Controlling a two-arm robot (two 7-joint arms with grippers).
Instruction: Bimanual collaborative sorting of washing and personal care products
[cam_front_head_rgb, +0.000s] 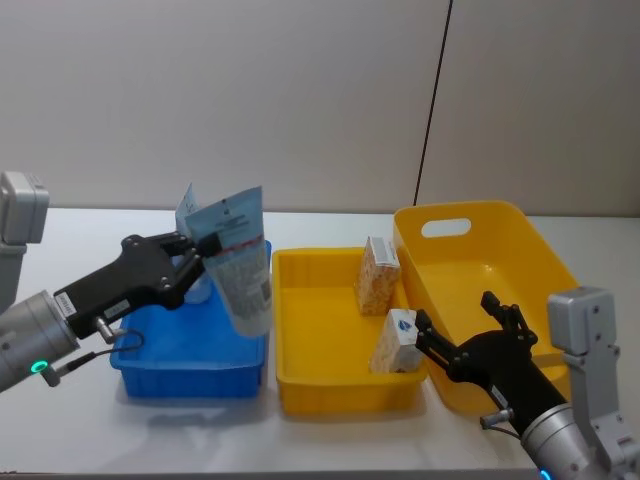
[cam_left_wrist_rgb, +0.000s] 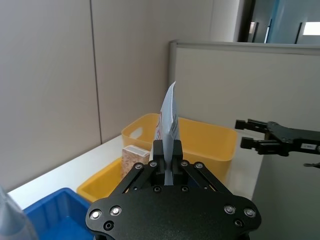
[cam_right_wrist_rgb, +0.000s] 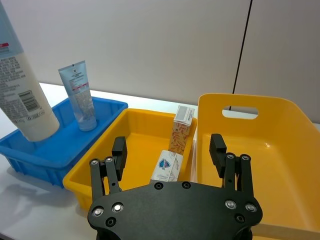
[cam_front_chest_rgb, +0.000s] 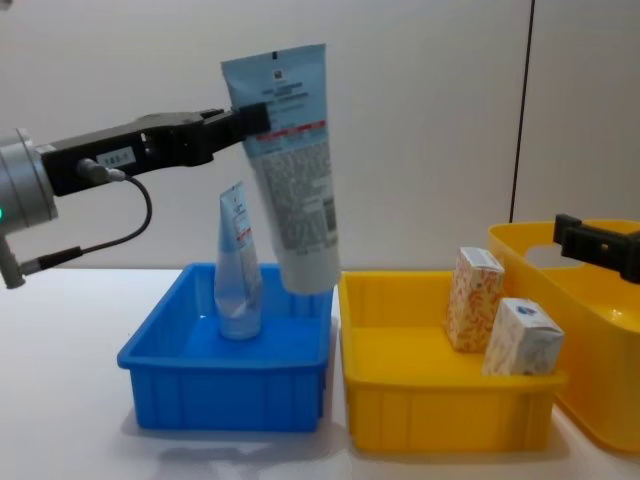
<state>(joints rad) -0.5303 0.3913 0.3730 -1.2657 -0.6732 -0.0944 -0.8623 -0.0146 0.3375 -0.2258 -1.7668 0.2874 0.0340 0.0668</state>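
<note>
My left gripper (cam_front_head_rgb: 205, 245) is shut on the crimped end of a large pale-blue tube (cam_front_head_rgb: 240, 265), which hangs cap-down and tilted over the right part of the blue bin (cam_front_head_rgb: 190, 372). In the chest view the tube (cam_front_chest_rgb: 295, 170) has its cap just above the bin's rim. A smaller pale-blue tube (cam_front_chest_rgb: 238, 265) stands inside that bin. An orange-speckled carton (cam_front_head_rgb: 377, 275) and a white-blue carton (cam_front_head_rgb: 396, 342) stand at the right side of the small yellow bin (cam_front_head_rgb: 340, 390). My right gripper (cam_front_head_rgb: 460, 320) is open, just right of the white-blue carton, holding nothing.
A large yellow bin (cam_front_head_rgb: 470, 215) with a handle slot stands at the far right against the small yellow one. The three bins sit in a row on a white table (cam_front_head_rgb: 90, 420), with a wall close behind. Bare table lies left of the blue bin.
</note>
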